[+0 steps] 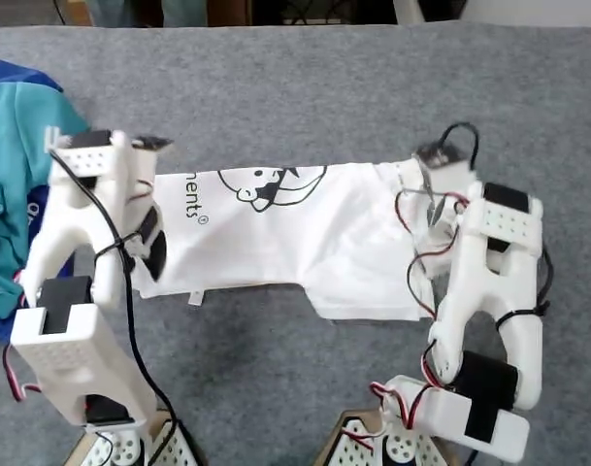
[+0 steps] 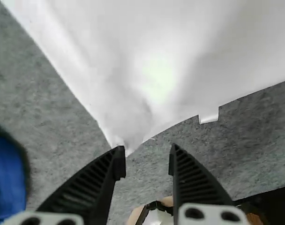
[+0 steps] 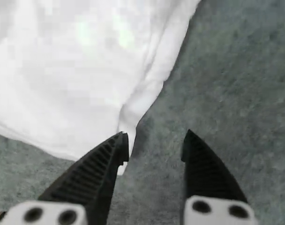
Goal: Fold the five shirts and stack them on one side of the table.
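A white shirt (image 1: pixel 295 233) with a black printed drawing lies flat and partly folded across the middle of the grey table. My left gripper (image 1: pixel 151 245) stands at the shirt's left edge. It is open, and a corner of the white cloth (image 2: pixel 156 70) lies just ahead of its fingertips (image 2: pixel 117 161). My right gripper (image 1: pixel 431 209) is at the shirt's right end, also open. The shirt's edge (image 3: pixel 147 93) runs alongside one finger (image 3: pixel 121 145), with bare table under the gap between the fingers.
A heap of teal and blue shirts (image 1: pixel 14 184) lies at the table's left edge, beside the left arm; blue cloth (image 2: pixel 6 178) shows near the left gripper. Grey table (image 1: pixel 305 87) stretches behind the shirt.
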You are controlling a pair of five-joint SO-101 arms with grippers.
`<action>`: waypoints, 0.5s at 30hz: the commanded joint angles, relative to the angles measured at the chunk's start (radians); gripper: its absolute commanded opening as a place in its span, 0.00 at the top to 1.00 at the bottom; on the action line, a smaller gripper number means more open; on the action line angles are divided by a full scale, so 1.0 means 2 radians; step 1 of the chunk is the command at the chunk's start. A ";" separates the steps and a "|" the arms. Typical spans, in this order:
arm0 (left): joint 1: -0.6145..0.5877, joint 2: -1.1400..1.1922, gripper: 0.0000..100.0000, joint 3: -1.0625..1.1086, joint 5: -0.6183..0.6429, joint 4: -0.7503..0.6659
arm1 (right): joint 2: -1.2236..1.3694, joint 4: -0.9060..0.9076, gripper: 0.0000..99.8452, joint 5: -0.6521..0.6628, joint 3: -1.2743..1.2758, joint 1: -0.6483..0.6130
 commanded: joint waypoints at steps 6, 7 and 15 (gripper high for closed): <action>0.010 0.025 0.95 -0.213 0.102 -0.005 | 0.181 -0.046 0.99 -0.074 -0.194 -0.094; 0.018 0.040 0.96 -0.216 0.125 -0.030 | 0.213 -0.054 0.99 -0.078 -0.217 -0.097; 0.004 0.227 0.97 -0.193 0.189 -0.224 | 0.395 -0.054 0.99 -0.087 -0.356 -0.056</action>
